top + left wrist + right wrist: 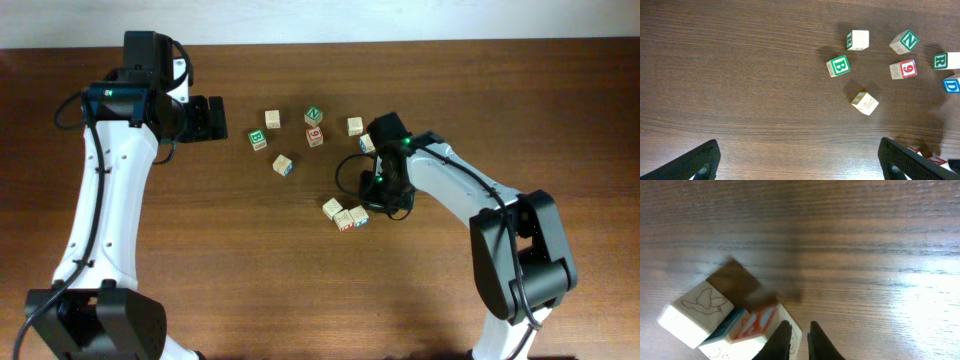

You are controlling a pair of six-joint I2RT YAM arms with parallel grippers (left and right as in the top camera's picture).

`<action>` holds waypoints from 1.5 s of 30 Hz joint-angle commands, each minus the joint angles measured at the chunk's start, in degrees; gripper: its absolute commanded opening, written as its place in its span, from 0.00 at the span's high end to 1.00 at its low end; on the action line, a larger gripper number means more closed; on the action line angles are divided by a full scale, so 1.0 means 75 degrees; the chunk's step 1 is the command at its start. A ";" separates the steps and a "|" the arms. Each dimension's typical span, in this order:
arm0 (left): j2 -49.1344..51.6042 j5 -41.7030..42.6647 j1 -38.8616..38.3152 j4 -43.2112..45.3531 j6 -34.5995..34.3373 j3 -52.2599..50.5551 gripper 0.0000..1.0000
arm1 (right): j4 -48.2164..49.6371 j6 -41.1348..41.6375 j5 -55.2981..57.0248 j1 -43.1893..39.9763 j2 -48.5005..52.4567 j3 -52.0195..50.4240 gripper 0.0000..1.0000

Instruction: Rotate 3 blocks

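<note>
Three pale blocks huddle together near the table's middle: a tan block (333, 208), a second block (344, 219) and a third block (358, 215). The right wrist view shows the tan block (695, 312) with a bird outline, a blue-print block (727, 325) and a red-orange-print block (757, 322) touching in a row. My right gripper (799, 341) (385, 195) hovers at the red-orange block's right edge, jaws nearly together with nothing between them. Far to the left, my left gripper (800, 162) (210, 118) stands wide open over bare wood.
Other cubes lie scattered behind the cluster: a green B cube (838, 66), a J cube (865, 102), a green N cube (905, 41), a red 9 cube (903, 69), a green R cube (945, 61) and a blue D cube (952, 84).
</note>
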 commanded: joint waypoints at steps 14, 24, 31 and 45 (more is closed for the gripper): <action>0.0020 -0.0050 0.0020 -0.0003 -0.0020 0.0117 0.01 | 0.0589 -0.0058 0.0478 0.1119 0.1244 0.1757 0.88; 0.0020 -0.0050 0.0020 -0.0003 -0.0020 0.0117 0.01 | 0.0245 -0.0090 -0.0242 0.1760 0.1250 0.1757 0.87; 0.0020 -0.0050 0.0020 -0.0003 -0.0020 0.0117 0.01 | -0.0163 -0.0507 -0.0527 0.1763 0.1247 0.1784 0.88; 0.0020 -0.0050 0.0020 -0.0003 -0.0020 0.0117 0.01 | -0.1221 -0.0076 0.0076 0.2713 0.1279 0.2387 0.89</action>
